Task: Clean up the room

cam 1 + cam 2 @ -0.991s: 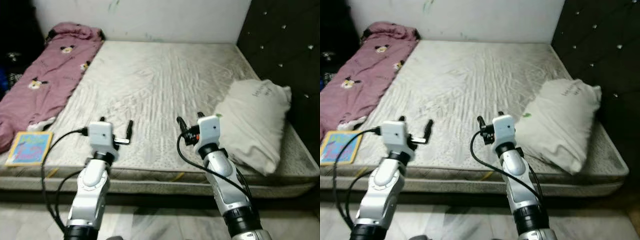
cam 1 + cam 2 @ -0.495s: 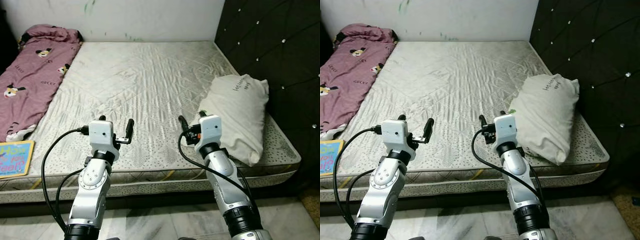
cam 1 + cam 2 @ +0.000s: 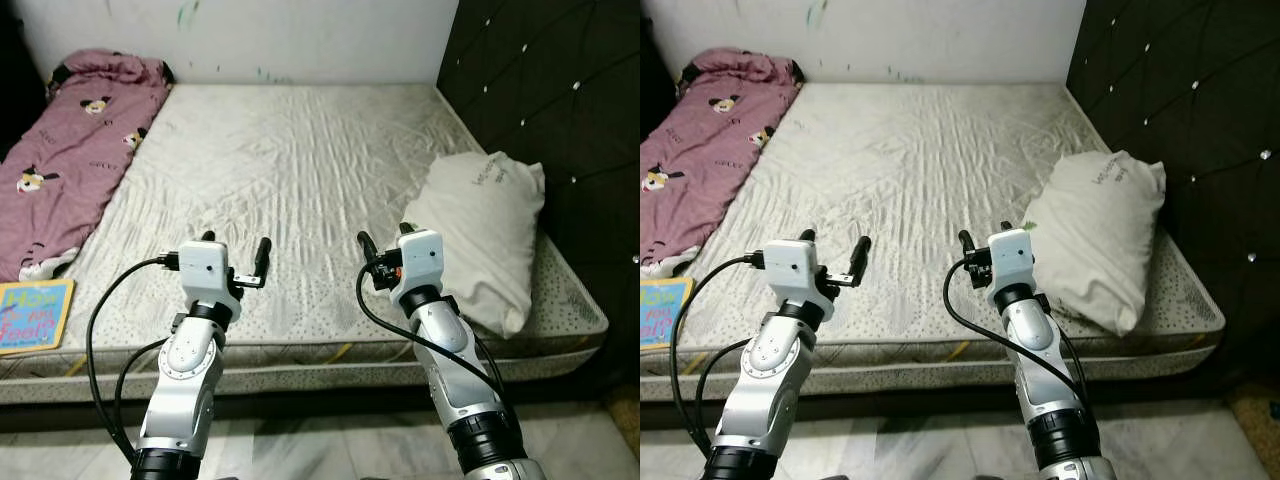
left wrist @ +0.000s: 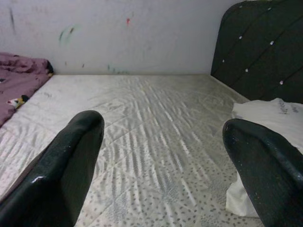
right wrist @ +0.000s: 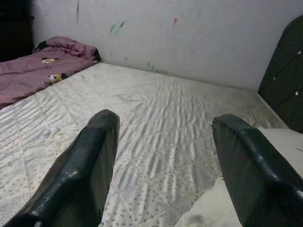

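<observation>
While the robot stands at the side of the bed, nothing is in hand: the pink blanket lies bunched along its left edge, the pillow sits askew by the headboard, and a book rests at the near left corner. Left tool and right tool hover level over the near edge, fingers apart, likely readied for a first pick.

The head's two eye views look forward and down from the side of the pale grey quilted mattress. Both wrist views sit low over its near edge, facing the white wall beyond it.
</observation>
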